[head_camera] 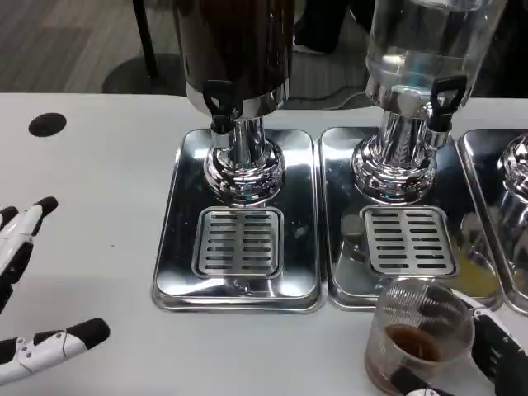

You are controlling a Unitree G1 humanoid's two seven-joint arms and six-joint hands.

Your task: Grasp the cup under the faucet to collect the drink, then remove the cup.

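The right hand (pixel 487 351) grips a clear plastic cup (pixel 418 334) of brown drink; the left hand (pixel 25 289) rests with fingers spread, holding nothing.

Cup (pixel 419 334) in right hand (pixel 487 351) — table's near edge

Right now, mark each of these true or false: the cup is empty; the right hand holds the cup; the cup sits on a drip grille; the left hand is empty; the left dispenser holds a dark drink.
1. The cup is empty. False: brown drink lies in its bottom.
2. The right hand holds the cup. True.
3. The cup sits on a drip grille. False: it is in front of the trays, off the right grille.
4. The left hand is empty. True: its fingers are spread above the table.
5. The left dispenser holds a dark drink. True.
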